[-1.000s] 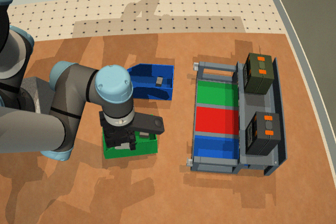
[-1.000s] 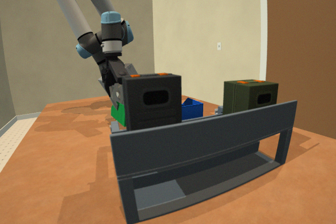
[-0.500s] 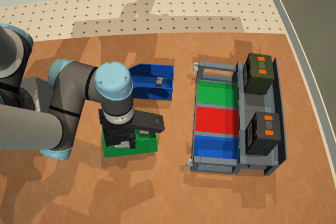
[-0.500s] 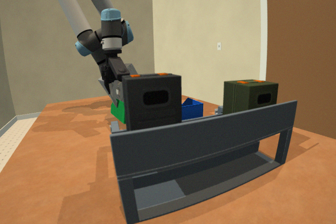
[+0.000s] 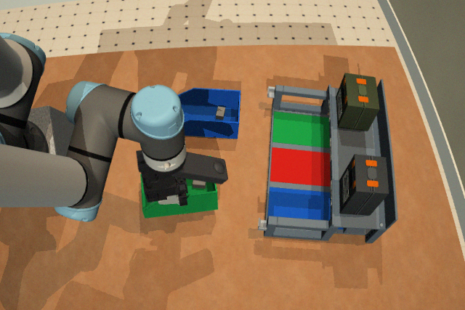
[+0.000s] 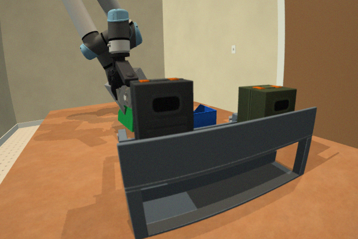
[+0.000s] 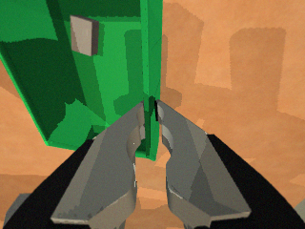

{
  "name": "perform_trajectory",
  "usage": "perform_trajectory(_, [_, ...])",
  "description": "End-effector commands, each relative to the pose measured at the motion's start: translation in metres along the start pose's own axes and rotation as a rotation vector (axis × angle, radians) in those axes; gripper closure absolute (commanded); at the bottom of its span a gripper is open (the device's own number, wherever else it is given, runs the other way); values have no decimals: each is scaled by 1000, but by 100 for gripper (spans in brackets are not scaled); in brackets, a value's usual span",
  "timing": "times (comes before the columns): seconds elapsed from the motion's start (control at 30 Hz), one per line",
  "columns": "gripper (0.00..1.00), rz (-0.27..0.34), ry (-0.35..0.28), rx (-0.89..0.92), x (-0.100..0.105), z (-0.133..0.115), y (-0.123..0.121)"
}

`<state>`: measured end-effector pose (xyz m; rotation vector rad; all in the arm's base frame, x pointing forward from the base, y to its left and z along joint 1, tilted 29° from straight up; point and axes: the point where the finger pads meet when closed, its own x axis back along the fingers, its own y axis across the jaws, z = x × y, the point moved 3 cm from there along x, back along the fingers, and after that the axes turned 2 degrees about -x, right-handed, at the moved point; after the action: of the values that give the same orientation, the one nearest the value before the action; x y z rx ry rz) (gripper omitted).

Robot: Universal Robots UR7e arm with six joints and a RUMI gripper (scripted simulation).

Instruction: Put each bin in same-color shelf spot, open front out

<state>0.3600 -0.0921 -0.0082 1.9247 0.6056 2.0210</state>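
Wrist view: my gripper [image 7: 151,101] is clamped on one thin wall of the green bin [image 7: 114,72]; one gray part [image 7: 84,34] lies inside. No legible markings.

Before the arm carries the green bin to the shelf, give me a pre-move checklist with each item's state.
1. Gripper pinching the green bin wall: ok, fingers closed on the thin wall.
2. Part in the bin: ok.
3. Green mark unoccupied: ok.
4. Blue bin out of the direct path: ok, it sits off to the side.
5. Clearance under the upper board: cannot tell.
6. Bin lifted off the table: cannot tell.
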Motion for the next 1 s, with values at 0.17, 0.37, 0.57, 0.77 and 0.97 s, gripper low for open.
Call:
perform_trajectory(0.17, [100, -4, 7, -2, 2, 3, 2])
perform_trajectory(0.37, [100, -5, 8, -3, 2, 4, 2])
perform_trajectory(0.57, [100, -5, 9, -3, 4, 4, 2])
perform_trajectory(0.77, [100, -5, 10, -3, 9, 4, 2])
perform_trajectory(0.97, [100, -5, 10, -3, 15, 4, 2])
